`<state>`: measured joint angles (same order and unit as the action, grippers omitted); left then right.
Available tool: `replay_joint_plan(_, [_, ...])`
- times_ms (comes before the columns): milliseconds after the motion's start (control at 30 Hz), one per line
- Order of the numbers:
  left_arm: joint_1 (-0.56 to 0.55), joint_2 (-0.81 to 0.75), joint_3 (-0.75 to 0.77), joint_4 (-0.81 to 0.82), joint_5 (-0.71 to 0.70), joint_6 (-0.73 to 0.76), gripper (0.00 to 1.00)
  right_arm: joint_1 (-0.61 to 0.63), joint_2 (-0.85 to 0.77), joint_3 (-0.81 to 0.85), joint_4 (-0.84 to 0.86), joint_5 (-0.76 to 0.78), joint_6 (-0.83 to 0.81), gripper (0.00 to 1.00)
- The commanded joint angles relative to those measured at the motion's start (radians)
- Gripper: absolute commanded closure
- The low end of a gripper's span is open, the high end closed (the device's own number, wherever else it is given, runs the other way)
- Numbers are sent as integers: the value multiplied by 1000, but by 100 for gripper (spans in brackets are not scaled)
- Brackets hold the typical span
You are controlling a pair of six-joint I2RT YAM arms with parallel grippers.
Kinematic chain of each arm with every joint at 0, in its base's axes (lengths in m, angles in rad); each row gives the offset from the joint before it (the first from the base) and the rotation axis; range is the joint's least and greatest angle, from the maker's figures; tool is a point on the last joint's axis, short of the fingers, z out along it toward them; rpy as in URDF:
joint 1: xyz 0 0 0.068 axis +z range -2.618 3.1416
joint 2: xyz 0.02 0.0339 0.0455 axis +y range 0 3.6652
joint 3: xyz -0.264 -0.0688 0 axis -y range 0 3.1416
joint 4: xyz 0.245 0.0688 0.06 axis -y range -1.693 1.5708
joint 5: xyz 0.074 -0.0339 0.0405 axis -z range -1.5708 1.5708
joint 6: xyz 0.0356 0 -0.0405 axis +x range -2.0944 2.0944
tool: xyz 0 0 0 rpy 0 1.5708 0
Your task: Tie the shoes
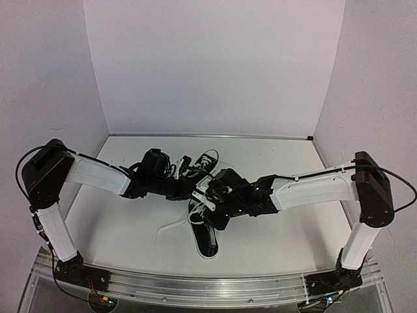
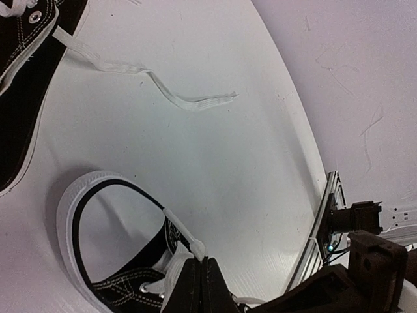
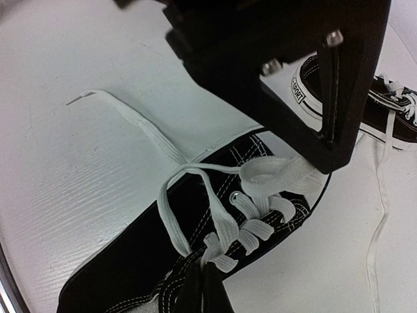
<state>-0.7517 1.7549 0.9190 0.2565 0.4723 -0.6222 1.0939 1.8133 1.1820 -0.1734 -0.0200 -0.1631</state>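
**Left gripper** (image 2: 195, 279): fingers pressed together, pinching the near shoe's lace (image 2: 181, 229) at the tips. Strand running up from the eyelets, over the black canvas, into the closed tips. Positioned directly over the near shoe, just beside its white rubber rim.

**Right gripper** (image 3: 202, 288): fingers likewise together, clamped on the near shoe's lace (image 3: 221, 229) where two strands drop into the lacing. Positioned low over the near shoe (image 1: 207, 242), touching or almost touching its eyelet rows.

**Lace loop** (image 3: 280, 175): flat, white, lying across the top of the near shoe's lacing. One end passing behind black arm hardware (image 3: 287, 72) that fills the top of the right wrist view; whether gripped there, cannot tell.

**Loose lace end** (image 3: 130, 120): trailing from the near shoe, lying slack and flat on the bench (image 1: 273, 235), frayed at its tip.

**Thin strand** (image 3: 376, 228): hanging down from the far shoe's lacing, curving along the bench.

**Shoes, placement:** both mid-bench, close together between the two arms; far shoe behind, near shoe in front with one end toward the aluminium rail (image 1: 195, 287). Neither tied in a bow.

**Surround:** pale walls (image 1: 215, 65) on three sides.
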Motion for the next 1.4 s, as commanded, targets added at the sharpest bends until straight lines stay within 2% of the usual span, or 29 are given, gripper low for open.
replay_joint_plan(0, [3, 81, 53, 123, 60, -48, 100, 3, -55, -17, 54, -1, 10, 100])
replay_joint_plan(433, [-52, 0, -102, 159, 163, -26, 100, -14, -71, -42, 111, 63, 73, 99])
replay_joint_plan(633, [-80, -24, -134, 186, 223, -32, 100, -25, -82, -53, 130, 29, 108, 96])
replay_joint_plan(900, [-93, 23, -112, 256, 290, -71, 100, -27, -97, -52, 134, -46, 189, 82])
replay_joint_plan(1167, [-92, 46, -117, 309, 300, -107, 100, -61, -233, -165, 135, -139, 321, 52])
replay_joint_plan(1367, [-90, 65, -113, 328, 298, -119, 100, -62, -262, -245, 202, -272, 415, 52])
